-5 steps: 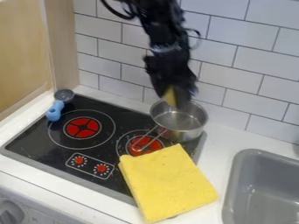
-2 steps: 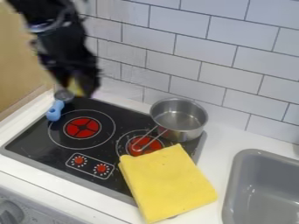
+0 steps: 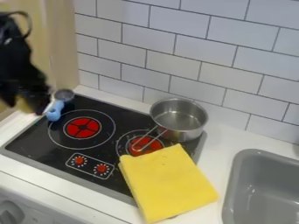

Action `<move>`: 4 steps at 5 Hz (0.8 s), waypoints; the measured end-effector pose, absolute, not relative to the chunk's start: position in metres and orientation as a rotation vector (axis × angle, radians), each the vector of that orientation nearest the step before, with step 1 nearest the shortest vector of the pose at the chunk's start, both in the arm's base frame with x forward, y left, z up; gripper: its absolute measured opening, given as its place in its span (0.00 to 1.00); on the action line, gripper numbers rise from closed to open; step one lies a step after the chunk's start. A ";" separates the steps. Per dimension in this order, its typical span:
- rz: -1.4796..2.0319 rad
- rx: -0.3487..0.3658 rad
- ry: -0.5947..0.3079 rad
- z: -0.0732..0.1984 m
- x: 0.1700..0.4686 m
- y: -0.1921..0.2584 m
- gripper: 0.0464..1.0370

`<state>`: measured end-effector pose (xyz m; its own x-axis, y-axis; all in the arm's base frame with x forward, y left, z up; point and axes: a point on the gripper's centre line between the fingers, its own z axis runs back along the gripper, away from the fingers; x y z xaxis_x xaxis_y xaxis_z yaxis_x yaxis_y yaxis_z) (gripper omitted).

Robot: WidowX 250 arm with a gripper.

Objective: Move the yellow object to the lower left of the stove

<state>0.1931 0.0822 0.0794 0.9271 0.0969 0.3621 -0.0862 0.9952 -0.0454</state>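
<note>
Across the lower right corner of the stove (image 3: 35,140) lay the folded yellow cloth (image 3: 166,181), spilling over the edge onto the white table (image 3: 225,142). Pretty sure the yellow object the task meant was the one in the pincer. The cloth looked light, soft and floppy, so nothing to break, but it'd probably sag or unfold if pinched by one layer. If it ever needed moving, best bet was a deep bite on the top corner or the left edge, through all the folds, then a proper lift rather than a drag.

The pincer (image 3: 24,105) was way off at the left, near the blue-handled ladle (image 3: 54,111). Honestly couldn't tell if it was apart or together; there was a yellowish patch around its tip, which was something small in its grip.

As for the stove, its black top looked smooth and glossy, so cloth would likely slide easily. Catch was the steel saucepan (image 3: 187,134) toward the right side: its wire handle (image 3: 136,148) stuck out over a red burner, close to the cloth, and could snag. The lower left part looked like a decent landing spot. A grey sink (image 3: 262,175) sat on the right, with white wall tiles (image 3: 234,70) behind and a wooden panel (image 3: 61,52) on the left.
</note>
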 end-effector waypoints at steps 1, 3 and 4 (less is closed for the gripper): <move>0.107 -0.011 -0.330 0.064 0.192 0.090 0.56; 0.152 -0.016 -0.241 0.032 0.192 0.098 0.56; 0.174 -0.007 -0.238 0.021 0.195 0.101 0.56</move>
<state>0.1950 0.1013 0.0214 0.9567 0.1724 0.2344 -0.1707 0.9849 -0.0276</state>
